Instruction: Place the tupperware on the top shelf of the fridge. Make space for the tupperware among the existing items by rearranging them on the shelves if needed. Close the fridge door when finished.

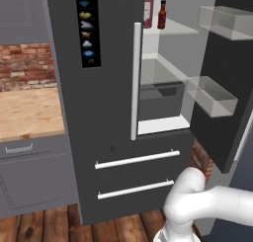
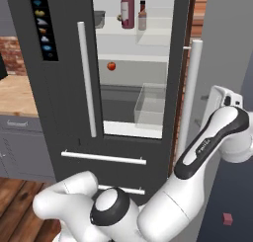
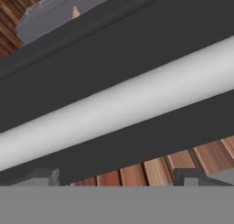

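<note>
The fridge (image 1: 104, 112) stands with its right fridge door (image 1: 222, 117) swung open. On the top shelf (image 2: 116, 32) a pinkish-red bottle (image 2: 128, 9) and a small brown sauce bottle (image 2: 142, 16) stand side by side. To their left a grey tupperware (image 2: 99, 19) sits at the shelf's left end. My gripper (image 3: 116, 175) is open, its two fingertips (image 3: 43, 175) spread just below the door's white bar handle (image 3: 119, 109), which crosses the hand view close up. Nothing is between the fingers.
A small red fruit (image 2: 111, 66) lies on a lower shelf. Clear bins (image 1: 212, 95) jut from the door's inner face. A wooden counter (image 1: 29, 112) and grey cabinets sit left of the fridge. My white arm (image 2: 207, 142) reaches up along the door's outer side.
</note>
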Available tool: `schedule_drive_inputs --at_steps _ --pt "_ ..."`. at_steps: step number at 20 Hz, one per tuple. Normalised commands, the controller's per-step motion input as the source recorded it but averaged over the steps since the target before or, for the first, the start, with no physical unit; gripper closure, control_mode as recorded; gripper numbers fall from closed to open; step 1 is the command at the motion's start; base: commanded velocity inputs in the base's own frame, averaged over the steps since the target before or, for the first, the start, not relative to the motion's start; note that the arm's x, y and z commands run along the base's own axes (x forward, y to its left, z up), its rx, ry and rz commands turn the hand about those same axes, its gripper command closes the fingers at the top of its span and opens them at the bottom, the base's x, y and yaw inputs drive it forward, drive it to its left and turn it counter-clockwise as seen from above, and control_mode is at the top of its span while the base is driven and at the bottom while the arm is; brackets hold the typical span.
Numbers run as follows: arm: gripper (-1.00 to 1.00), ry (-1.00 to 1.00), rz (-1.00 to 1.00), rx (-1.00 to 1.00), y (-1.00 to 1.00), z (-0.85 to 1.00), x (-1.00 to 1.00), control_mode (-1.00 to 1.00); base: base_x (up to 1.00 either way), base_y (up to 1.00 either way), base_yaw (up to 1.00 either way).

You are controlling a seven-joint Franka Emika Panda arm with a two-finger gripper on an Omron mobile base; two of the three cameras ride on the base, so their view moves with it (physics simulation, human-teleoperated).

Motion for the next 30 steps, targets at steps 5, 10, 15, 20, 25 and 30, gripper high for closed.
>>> schedule_drive_inputs --at_steps 5,10,15,20,25,30 --pt "-1.0 0.0 0.07 0.0 -0.01 -0.06 0.43 -1.0 0.0 0.0 0.0" --pt "-1.0 0.0 0.13 0.0 0.0 0.0 0.32 -1.0 0.0 0.0 0.0" --pt "-1.0 0.0 0.18 0.0 0.23 0.0 0.11 -1.0 0.0 0.0 0.0" --pt "-1.0 0.0 0.22 -0.03 0.74 0.0 0.0 -1.0 0.0 0.0 0.0" --pt "-1.0 -0.04 0.2 -0.08 0.97 0.0 0.0 -1.0 0.0 0.0 0.0" --pt "-1.0 -0.16 0.16 -0.12 1.0 0.0 -0.01 -1.0 0.0 0.0 0.0"
